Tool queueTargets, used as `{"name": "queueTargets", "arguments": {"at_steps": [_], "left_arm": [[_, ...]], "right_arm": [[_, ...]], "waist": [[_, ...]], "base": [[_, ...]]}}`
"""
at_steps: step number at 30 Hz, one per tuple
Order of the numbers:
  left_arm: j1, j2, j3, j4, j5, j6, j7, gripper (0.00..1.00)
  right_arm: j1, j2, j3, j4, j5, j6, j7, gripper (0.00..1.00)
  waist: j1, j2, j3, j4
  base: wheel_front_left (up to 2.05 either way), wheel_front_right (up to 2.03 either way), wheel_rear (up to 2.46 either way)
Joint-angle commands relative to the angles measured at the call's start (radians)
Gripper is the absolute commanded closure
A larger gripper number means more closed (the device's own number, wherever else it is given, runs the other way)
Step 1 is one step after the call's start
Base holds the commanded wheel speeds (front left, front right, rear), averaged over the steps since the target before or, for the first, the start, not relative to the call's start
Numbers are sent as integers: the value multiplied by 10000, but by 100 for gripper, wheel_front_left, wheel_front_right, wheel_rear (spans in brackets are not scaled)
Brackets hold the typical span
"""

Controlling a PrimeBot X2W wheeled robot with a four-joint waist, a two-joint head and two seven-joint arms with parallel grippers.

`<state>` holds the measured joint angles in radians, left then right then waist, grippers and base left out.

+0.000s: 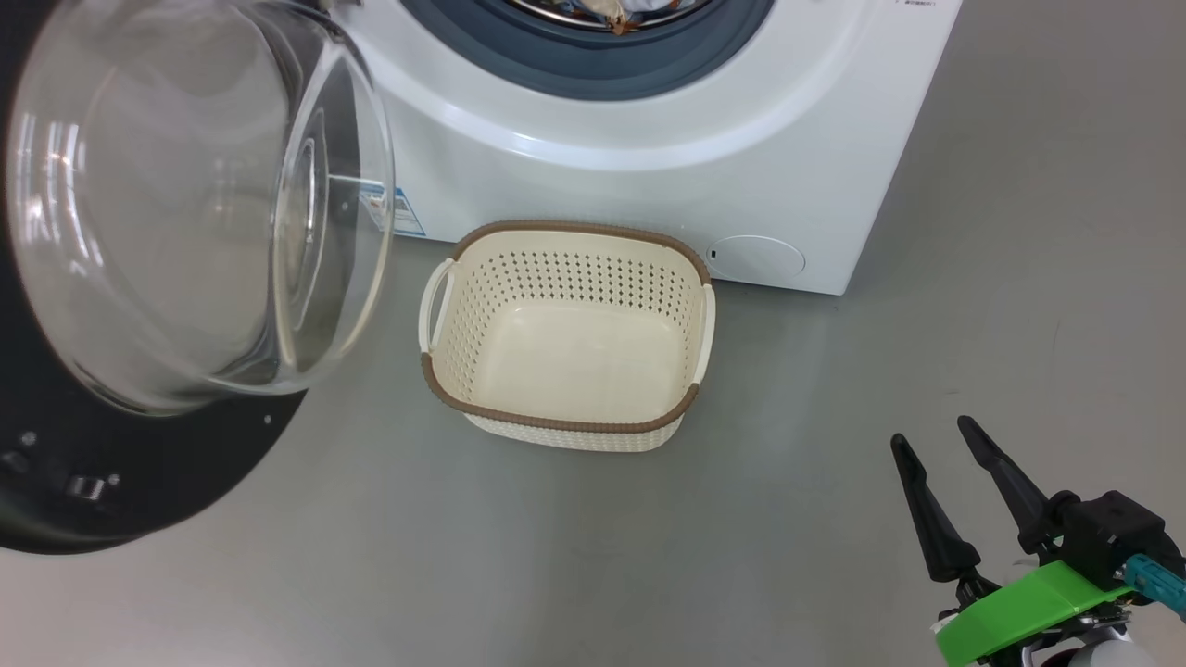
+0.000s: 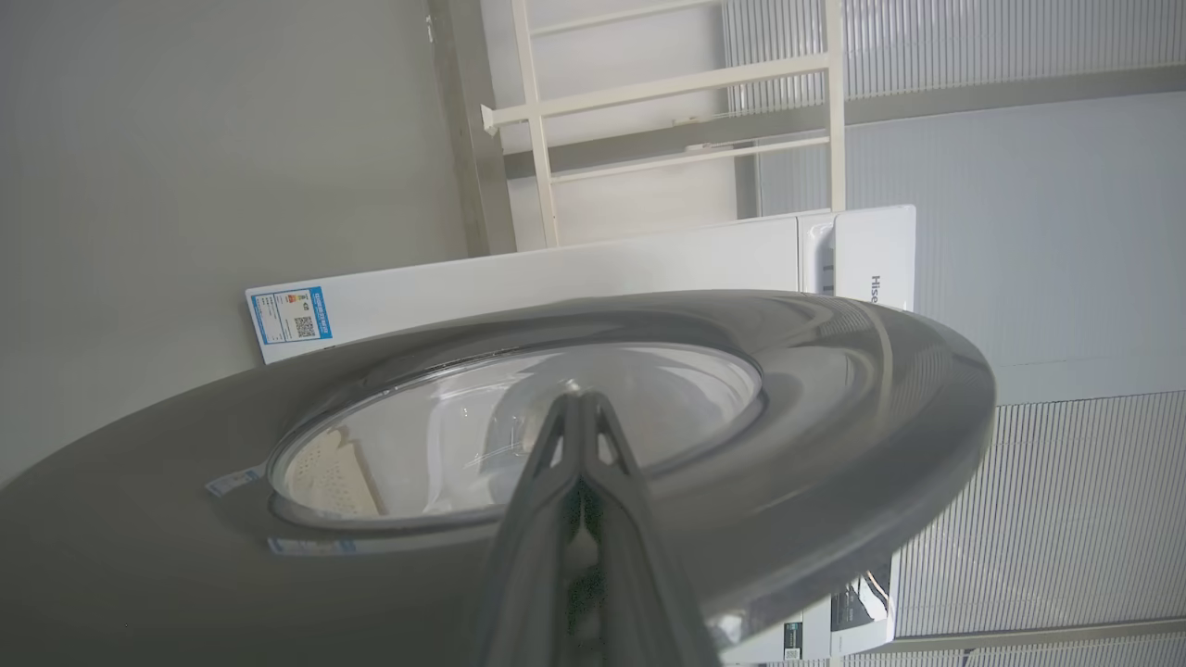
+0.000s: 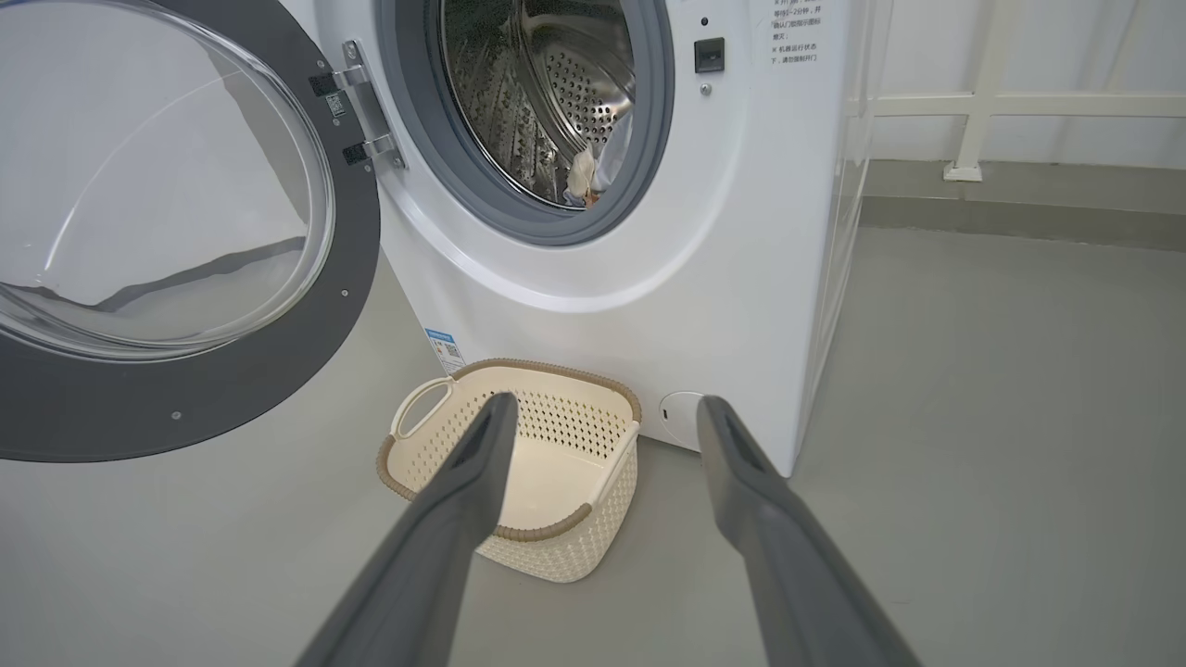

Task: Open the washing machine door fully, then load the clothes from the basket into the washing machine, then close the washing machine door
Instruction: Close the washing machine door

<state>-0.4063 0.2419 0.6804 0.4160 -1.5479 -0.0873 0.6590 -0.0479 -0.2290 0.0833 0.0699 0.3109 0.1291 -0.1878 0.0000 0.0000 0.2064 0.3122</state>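
The washing machine [image 1: 649, 139] stands with its door [image 1: 139, 482] swung wide open to the left, the clear glass bowl bulging toward me. Inside the steel drum lie the clothes [image 3: 593, 167], pale and cream; a bit of them also shows at the opening [image 1: 616, 11]. The cream basket [image 1: 556, 423] sits empty on the floor in front of the machine. My right gripper [image 1: 931, 434] hovers open, low to the right of the basket [image 3: 556, 371]. My left gripper [image 2: 579, 400] is shut, pointing at the outer face of the door [image 2: 834, 389]; contact cannot be told.
A round filter cap [image 1: 755, 257] and a blue sticker [image 1: 398, 208] mark the machine's lower front. Grey floor [image 1: 1019, 278] stretches to the right of the machine and in front of the basket. A white railing [image 3: 973, 102] runs along the far wall.
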Motion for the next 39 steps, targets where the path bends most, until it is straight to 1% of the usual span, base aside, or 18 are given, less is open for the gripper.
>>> {"name": "queueTargets", "arguments": {"at_steps": [1,6,11,15,19,23,27,28,33,39], "left_arm": [[109,324,5,-422,-197,81,362,100],[402,77,-338,-1246,-586,274,1321,100],[857,-265,-739,-2274,-976,605,2267,100],[1189,-572,-1043,-3128,-1088,806,2671,100],[1429,-985,-1383,-3975,-1208,871,2955,100],[1617,-1345,-1745,-4570,-1141,803,2971,100],[1630,-1636,-2129,-4744,-1004,645,2673,100],[1630,-1636,-2129,-4744,-1004,645,2673,100],[1531,-1834,-2760,-4678,-1071,383,2318,100],[1513,-1904,-3525,-4629,-1314,66,1716,100]], "right_arm": [[-234,-63,194,-190,63,16,-125,0],[-326,-15,221,-112,57,16,-162,0],[-413,81,293,-27,48,16,-218,0],[-434,147,333,52,65,16,-301,0],[-476,204,332,151,106,16,-391,0],[-548,286,360,256,153,16,-475,0],[-659,359,369,343,174,16,-552,0],[-659,359,369,343,174,16,-552,0],[-672,402,305,459,179,16,-623,0],[-581,386,168,556,187,16,-677,0]], "waist": [[0,0,-3,19],[0,0,-18,23],[0,0,-39,-47],[0,0,-55,-131],[0,0,-64,-258],[0,0,-45,-491],[0,0,16,-824],[0,0,16,-824],[0,0,43,-1325],[0,0,50,-1960]], "base": [[0,0,0],[0,0,0],[0,0,0],[0,0,0],[0,0,0],[0,0,0],[0,0,0],[0,0,0],[0,0,0],[0,0,0]]}}
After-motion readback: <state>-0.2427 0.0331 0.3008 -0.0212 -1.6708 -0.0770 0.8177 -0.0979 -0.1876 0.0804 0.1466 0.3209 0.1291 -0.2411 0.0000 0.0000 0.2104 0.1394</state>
